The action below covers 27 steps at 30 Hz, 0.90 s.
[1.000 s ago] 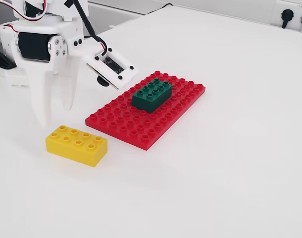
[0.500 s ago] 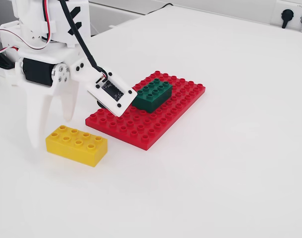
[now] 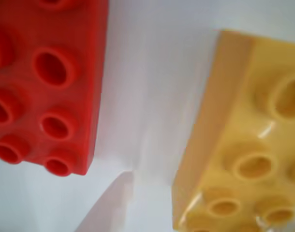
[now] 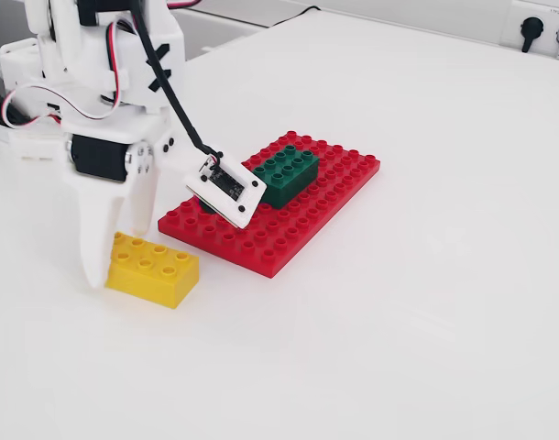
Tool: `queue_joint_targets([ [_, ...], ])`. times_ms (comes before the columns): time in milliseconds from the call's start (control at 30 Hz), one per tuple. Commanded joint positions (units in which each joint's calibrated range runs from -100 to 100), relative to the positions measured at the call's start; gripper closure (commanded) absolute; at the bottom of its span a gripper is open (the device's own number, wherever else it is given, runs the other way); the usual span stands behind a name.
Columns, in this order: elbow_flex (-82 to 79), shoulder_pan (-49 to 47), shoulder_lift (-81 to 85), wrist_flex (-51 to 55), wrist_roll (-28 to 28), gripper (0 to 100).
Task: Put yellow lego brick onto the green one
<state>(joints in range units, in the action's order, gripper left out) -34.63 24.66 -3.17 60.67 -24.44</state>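
My end effector (image 4: 110, 261) stands spread apart at the left end of the yellow brick (image 4: 156, 268), gripping nothing. That brick lies on the white desk (image 4: 426, 275), beside the red baseplate (image 4: 289, 229) carrying the green brick (image 4: 284, 174).

Glossy plastic yellow brick (image 3: 244, 145) & red baseplate (image 3: 46, 82); smooth matt table (image 4: 426, 302).
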Motion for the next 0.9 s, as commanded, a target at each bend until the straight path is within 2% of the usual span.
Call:
queue_joint_targets([
  [0,-1.9,-1.2,0.9,-1.9,0.3,71],
  [567,2.8,2.0,1.0,-2.9,-0.2,71],
  [767,3.1,3.0,0.6,-2.9,-0.2,80],
  [867,3.1,2.9,0.7,-2.9,0.0,81],
])
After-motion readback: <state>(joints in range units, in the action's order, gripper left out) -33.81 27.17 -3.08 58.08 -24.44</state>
